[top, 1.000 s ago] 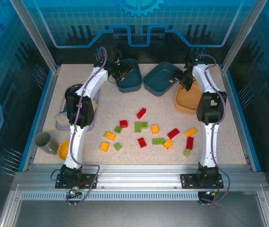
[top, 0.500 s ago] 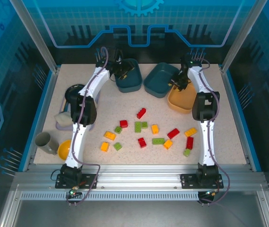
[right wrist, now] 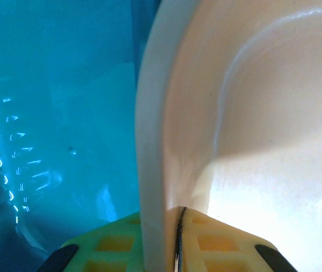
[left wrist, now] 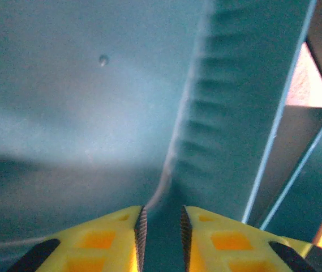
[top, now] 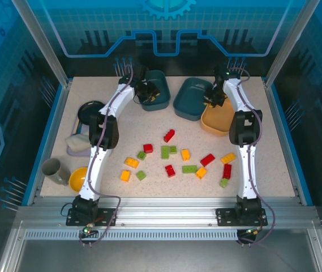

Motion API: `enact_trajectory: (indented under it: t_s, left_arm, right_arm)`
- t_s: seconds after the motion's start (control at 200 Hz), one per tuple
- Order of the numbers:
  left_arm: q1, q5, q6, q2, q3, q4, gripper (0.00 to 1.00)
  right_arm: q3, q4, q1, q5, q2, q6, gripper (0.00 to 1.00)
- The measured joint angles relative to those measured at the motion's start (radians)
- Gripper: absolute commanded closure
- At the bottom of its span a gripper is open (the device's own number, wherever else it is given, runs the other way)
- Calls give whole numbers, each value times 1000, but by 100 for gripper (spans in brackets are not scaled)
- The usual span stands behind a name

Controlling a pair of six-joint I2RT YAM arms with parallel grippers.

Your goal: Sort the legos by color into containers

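Left gripper (top: 148,90) is closing inside the left teal tray (top: 159,99), whose long axis runs near-to-far. Right gripper (top: 214,101) pinches the orange tray (top: 223,122) rim. Legos (top: 175,153) lie scattered mid-tabletop (top: 265,150), pointing various ways.

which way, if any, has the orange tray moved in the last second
Yes. The orange tray has slid left, away from the table's right edge and toward the middle teal tray, with the right gripper shut on its rim.
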Motion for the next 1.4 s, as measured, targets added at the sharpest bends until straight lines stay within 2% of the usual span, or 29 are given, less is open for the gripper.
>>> enact_trajectory:
  t_s: [0.16, 0.22, 0.355, 0.66, 0.945, 1.215, 1.33, 1.4]
  left_arm:
    - [-3, 0, 45, -33, -73, -67, 79]
    - [-3, 0, 66, -55, -107, -97, 84]
    - [-3, 2, 113, -135, -217, -146, 85]
    - [-3, 15, 202, -371, -565, -135, 86]
    - [-3, -13, 285, -457, -704, -138, 88]
    - [-3, -62, 334, -502, -717, -155, 86]
    - [-3, -81, 344, -530, -717, -163, 75]
    - [-3, -92, 349, -555, -716, -163, 66]
  right_arm:
    - [0, -13, 0, -2, 0, -82, 88]
    - [0, -20, 2, -2, 0, -112, 87]
    - [0, -36, 8, -5, -6, -172, 87]
    - [-31, -40, 68, -28, -27, -259, 84]
    - [-34, -42, 126, -55, -27, -283, 81]
    - [-50, -34, 133, -84, -32, -285, 52]
    - [-96, -24, 135, -75, -62, -272, 44]
    - [-123, -21, 135, -55, -101, -257, 43]
